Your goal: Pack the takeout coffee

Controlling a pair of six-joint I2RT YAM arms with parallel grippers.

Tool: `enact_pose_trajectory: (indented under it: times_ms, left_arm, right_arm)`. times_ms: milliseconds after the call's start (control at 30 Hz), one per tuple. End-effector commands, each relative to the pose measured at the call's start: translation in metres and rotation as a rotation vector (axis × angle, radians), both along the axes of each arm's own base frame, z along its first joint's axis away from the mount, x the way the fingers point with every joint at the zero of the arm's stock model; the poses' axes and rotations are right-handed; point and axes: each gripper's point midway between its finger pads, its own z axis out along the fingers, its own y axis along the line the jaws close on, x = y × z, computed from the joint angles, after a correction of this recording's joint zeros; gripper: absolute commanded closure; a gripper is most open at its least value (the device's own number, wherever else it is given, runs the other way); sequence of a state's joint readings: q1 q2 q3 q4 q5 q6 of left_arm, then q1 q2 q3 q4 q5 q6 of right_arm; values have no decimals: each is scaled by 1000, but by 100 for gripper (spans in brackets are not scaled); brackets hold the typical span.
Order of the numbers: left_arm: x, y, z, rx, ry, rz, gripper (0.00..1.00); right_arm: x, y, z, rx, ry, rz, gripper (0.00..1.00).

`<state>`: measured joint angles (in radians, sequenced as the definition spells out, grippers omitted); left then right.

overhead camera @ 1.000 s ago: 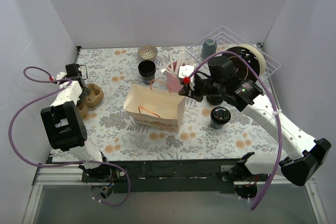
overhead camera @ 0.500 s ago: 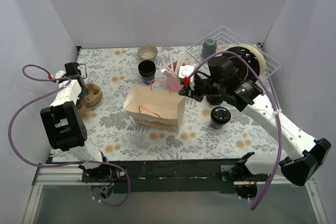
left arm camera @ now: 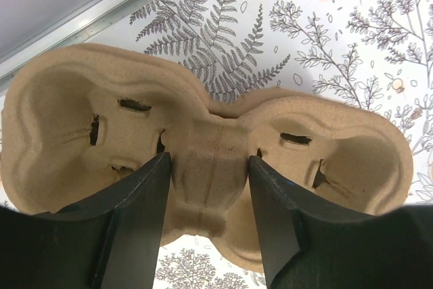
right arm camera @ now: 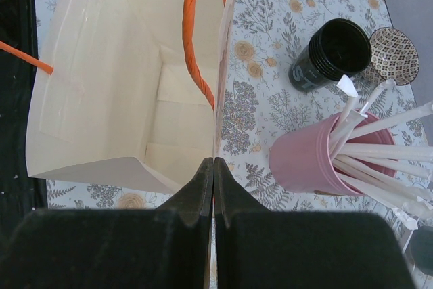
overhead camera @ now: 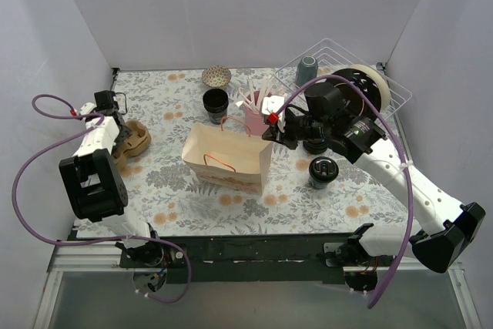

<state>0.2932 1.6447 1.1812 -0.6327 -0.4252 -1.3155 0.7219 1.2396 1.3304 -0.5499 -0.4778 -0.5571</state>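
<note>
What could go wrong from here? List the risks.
The right hand pinches just the rim of the paper bag; it could slip or tear, letting the bag sag. The left hand grips the cup carrier by its narrow middle ridge, so it may twist loose. The straw cup beside the bag could be knocked.

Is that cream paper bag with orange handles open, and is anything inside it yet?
Open and empty: the cream paper bag has its mouth spread wide, and the right wrist view shows only its bare floor.

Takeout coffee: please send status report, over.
Left hand grips cup carrier. Right hand pinches paper bag rim. Takeout coffee stands beside bag, untouched.
</note>
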Motion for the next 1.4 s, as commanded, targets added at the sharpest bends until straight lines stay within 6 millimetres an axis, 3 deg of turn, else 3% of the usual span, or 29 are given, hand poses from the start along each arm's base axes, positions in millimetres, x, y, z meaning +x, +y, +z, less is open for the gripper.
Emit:
enact_pose_trajectory:
  times_ms: [0, 267, 400, 767, 1367]
  left_arm:
    - [11, 5, 22, 19, -63, 5, 51]
    - [11, 4, 24, 17, -63, 0, 52]
    - [12, 6, 31, 31, -78, 0, 57]
    - [15, -3, 14, -18, -52, -58, 39]
    - [9, 2, 2, -1, 7, -40, 45]
  right_arm:
    - [1, 3, 9, 19, -19, 6, 99]
    - [1, 2, 9, 18, -18, 6, 99]
    - [1, 3, 7, 18, -15, 6, 99]
    - [1, 2, 8, 19, -18, 2, 99]
    - [2, 2, 6, 13, -14, -2, 99]
